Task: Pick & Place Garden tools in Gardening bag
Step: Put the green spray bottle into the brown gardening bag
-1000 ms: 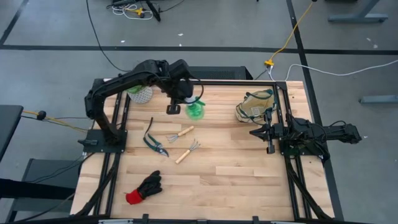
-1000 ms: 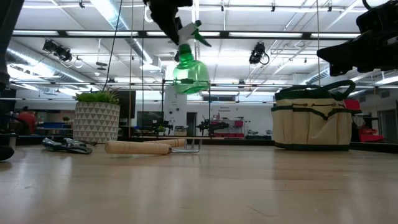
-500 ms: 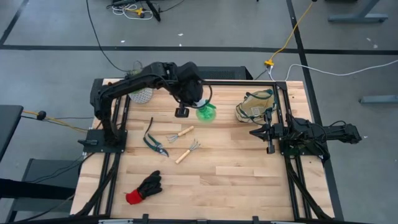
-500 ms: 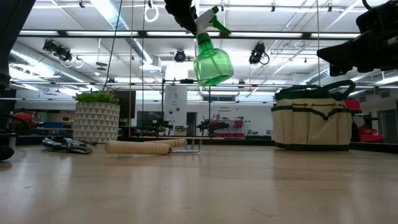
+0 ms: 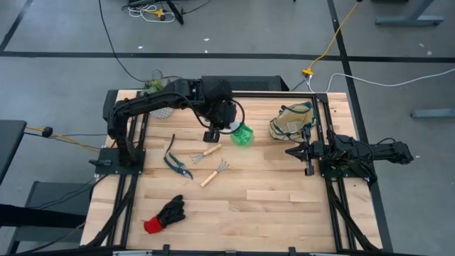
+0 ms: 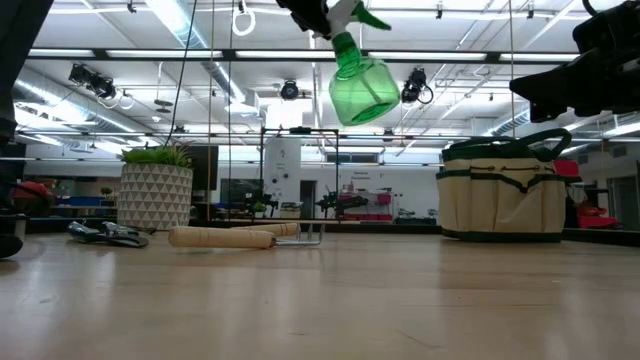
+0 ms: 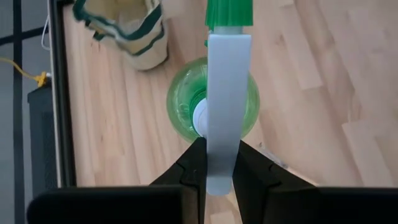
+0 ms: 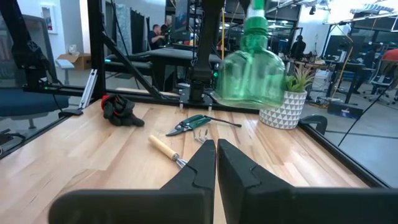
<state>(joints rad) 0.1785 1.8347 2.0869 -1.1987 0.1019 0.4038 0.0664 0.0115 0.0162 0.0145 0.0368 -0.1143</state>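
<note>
Right now I see my left gripper (image 7: pixel 219 163) clamped on the spray bottle (image 5: pixel 242 134), holding it above the table (image 5: pixel 284 206), short of the bag (image 5: pixel 291 121). Farther right, my right gripper (image 8: pixel 216 160) waits closed.

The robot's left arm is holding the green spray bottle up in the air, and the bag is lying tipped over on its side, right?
Not quite. The bag stands upright, as the low view shows. The left gripper does hold the green spray bottle in the air.

Spray bottle (image 5: pixel 242 134) aloft between rake (image 5: pixel 214 173), bag (image 5: pixel 292 121), seemingly.
</note>
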